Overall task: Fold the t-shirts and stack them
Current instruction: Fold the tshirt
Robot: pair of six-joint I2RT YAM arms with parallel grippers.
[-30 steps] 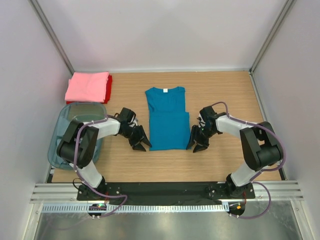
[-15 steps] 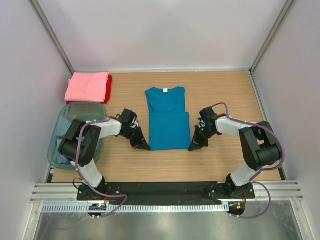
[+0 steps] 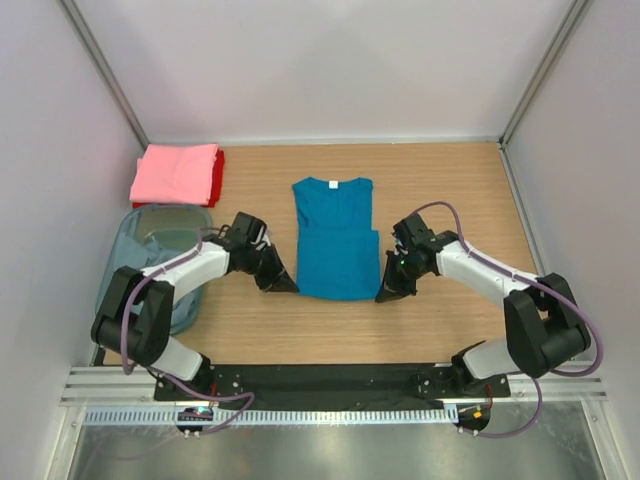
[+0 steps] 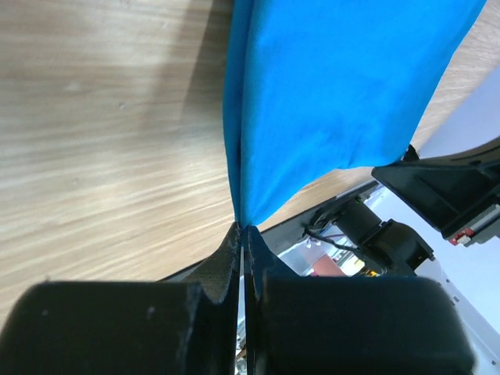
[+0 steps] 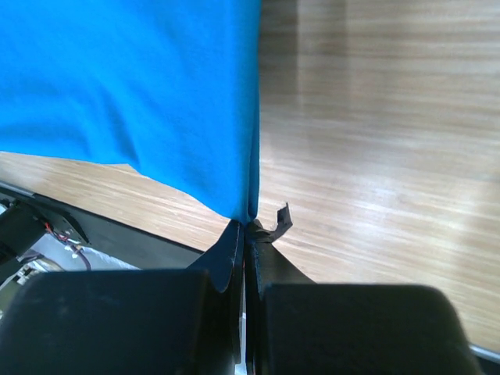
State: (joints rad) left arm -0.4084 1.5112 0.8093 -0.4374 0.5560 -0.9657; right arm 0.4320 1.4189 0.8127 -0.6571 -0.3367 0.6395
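Teal t-shirt (image 3: 335, 245) lies centre frame. Left gripper (image 3: 289, 288) and right gripper (image 3: 384, 295) each clamp a lower corner of it between closed fingers.

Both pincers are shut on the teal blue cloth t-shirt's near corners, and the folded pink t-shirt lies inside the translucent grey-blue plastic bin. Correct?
Not inside: the folded pink t-shirt lies on the red t-shirt, beyond the translucent grey-blue plastic bin, as the top external view shows.

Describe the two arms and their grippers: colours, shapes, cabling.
Both arms, left arm and right arm, have white links between bulky black joint housings. A thin purplish-grey cable loops along each. The left gripper and right gripper are black, with tapering, pointed fingers.
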